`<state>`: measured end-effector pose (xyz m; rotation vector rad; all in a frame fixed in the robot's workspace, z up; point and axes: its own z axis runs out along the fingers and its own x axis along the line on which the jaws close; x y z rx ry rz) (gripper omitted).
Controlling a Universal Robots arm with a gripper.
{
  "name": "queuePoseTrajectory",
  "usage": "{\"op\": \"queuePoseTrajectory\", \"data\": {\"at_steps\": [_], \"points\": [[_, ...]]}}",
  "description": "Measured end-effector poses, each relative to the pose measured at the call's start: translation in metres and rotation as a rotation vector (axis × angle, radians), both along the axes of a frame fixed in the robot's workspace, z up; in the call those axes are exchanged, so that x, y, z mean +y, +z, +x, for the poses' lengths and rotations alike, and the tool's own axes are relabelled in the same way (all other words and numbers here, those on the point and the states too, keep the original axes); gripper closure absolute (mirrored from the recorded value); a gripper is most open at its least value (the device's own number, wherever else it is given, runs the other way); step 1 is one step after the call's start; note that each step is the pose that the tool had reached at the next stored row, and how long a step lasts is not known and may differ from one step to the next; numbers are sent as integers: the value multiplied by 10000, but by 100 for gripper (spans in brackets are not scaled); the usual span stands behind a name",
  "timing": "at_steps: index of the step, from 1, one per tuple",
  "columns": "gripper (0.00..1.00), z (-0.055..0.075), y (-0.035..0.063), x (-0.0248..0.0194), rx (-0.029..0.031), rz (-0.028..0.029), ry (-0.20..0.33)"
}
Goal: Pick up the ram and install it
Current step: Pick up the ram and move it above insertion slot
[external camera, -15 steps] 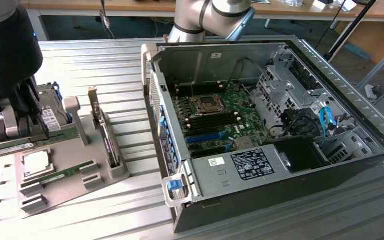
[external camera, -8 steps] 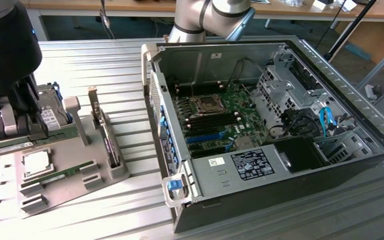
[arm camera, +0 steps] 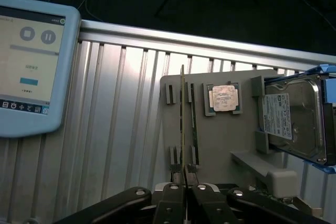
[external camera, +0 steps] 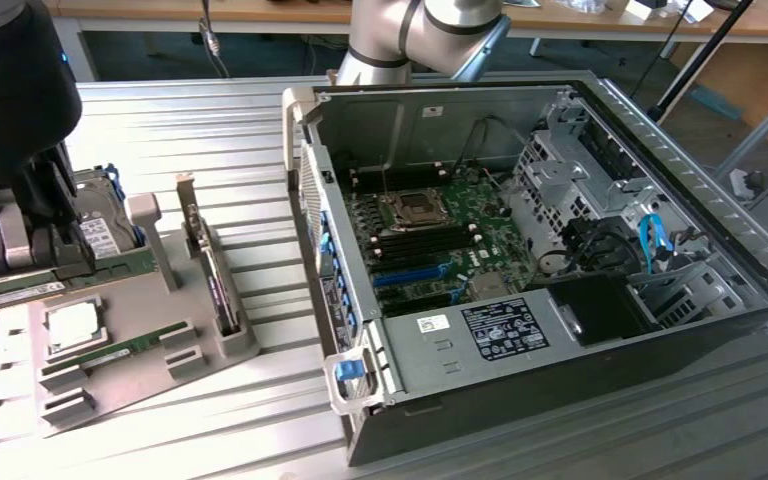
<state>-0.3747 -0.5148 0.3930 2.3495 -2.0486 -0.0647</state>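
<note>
I find the claw (arm camera: 185,176) pressed together on the long, thin green circuit-board ram stick (external camera: 37,288), pinching its flat faces near mid-length. The stick sits over the grey plastic parts holder (external camera: 124,388) on the ribbed metal bench (external camera: 251,425).

I judge it light, stiff and fragile, to be held by the faces only, without twisting.

A second green stick (external camera: 133,348) lies in the holder beside the square silver processor (external camera: 75,325). The upright expansion card (external camera: 211,275) stands on the holder's side toward the open black computer case (external camera: 491,400), a likely obstruction.
</note>
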Motion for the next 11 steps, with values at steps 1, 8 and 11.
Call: {"op": "queuePoseTrajectory", "data": {"at_steps": [1, 8, 11], "points": [[88, 0, 0, 0, 0, 0, 0], [88, 22, 1, 0, 1, 0, 1], [88, 56, 0, 0, 0, 0, 0]]}}
